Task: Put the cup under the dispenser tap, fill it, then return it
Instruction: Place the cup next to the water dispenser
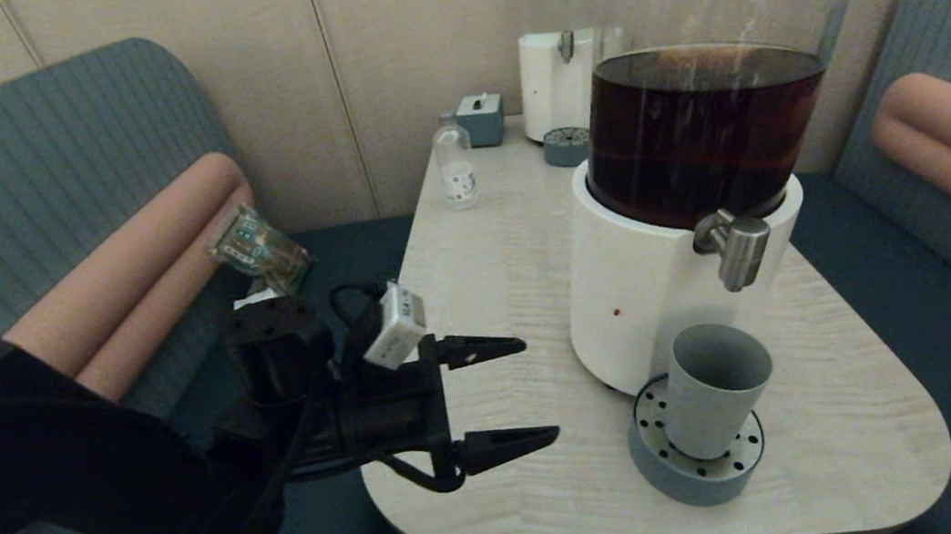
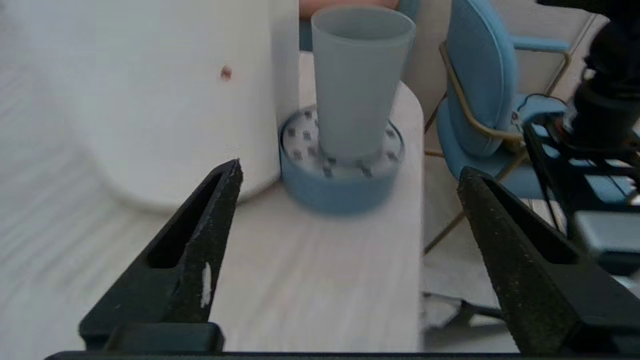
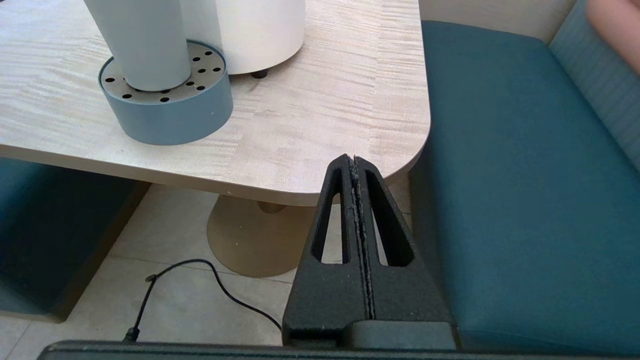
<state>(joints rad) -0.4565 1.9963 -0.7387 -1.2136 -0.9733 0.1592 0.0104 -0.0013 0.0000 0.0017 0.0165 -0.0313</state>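
The grey-blue cup [image 1: 714, 387] stands upright on the round drip tray [image 1: 700, 469], below the brushed-steel dispenser tap [image 1: 739, 248] of the big white-based dispenser [image 1: 670, 278] holding dark brown liquid. My left gripper [image 1: 538, 389] hovers over the table's left front part, open, well to the left of the cup, with nothing between its fingers. In the left wrist view the cup [image 2: 357, 82] shows straight ahead between the spread fingers of the left gripper [image 2: 350, 175]. My right gripper [image 3: 354, 161] is shut and empty, low beside the table's front right corner; the cup [image 3: 140, 42] shows there too.
A smaller clear-liquid dispenser [image 1: 561, 63] with its own small tray [image 1: 566, 146], a small bottle [image 1: 455, 166] and a grey box [image 1: 481, 119] stand at the table's back. Teal benches flank the table [image 1: 489, 302]. A cable [image 3: 200, 285] lies on the floor.
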